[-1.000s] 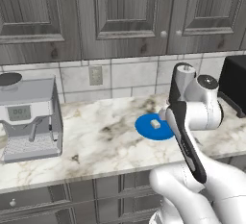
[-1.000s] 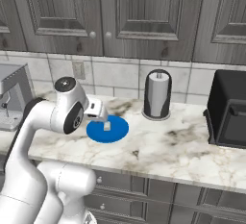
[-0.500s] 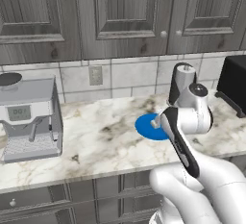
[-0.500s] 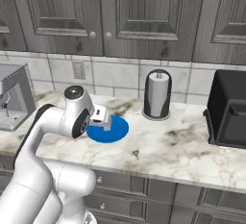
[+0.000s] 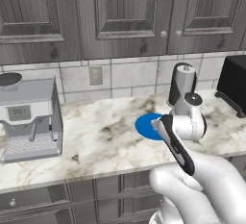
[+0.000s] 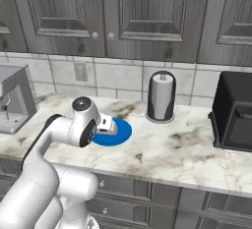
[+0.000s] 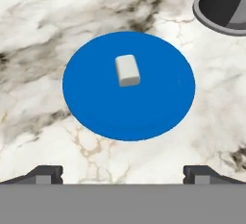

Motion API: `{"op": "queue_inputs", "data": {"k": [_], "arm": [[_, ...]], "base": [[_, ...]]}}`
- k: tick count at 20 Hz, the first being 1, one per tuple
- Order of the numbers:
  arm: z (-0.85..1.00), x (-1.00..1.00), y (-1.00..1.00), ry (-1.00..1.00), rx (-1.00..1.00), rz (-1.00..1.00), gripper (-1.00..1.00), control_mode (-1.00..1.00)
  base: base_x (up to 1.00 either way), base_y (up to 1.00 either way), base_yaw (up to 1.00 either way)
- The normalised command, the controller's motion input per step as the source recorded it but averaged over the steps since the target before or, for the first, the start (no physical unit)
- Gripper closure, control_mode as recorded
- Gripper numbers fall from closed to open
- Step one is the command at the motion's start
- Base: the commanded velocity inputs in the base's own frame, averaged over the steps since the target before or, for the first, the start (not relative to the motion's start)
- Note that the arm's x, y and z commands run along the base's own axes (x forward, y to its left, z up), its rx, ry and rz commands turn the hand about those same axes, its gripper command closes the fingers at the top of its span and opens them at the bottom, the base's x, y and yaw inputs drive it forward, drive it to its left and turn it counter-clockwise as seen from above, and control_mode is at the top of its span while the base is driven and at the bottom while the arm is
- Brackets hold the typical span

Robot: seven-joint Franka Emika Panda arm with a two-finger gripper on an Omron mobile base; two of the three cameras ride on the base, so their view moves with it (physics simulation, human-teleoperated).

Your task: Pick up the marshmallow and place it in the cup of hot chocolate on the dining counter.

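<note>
White arm bends low over the blue round plate [image 7: 158, 107], gripper [image 7: 123, 175] spread wide, empty; the marshmallow [image 7: 128, 70] lies on the plate.

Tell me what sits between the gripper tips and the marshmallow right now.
Nothing stands in the way. In the hand view, bare marble counter and the near part of the blue plate lie between the open gripper and the marshmallow.
</note>
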Motion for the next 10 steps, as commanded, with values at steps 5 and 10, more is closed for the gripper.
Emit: {"op": "queue_inputs", "data": {"k": [5, 10], "arm": [[-0.16, 0.43, 0.00, 0.00, 0.00, 0.00, -1.00, -1.00], [-0.03, 0.37, 0.00, 0.00, 0.00, 0.00, -1.00, -1.00]], "base": [[0.00, 0.00, 0.00], [0.00, 0.00, 0.00]]}}
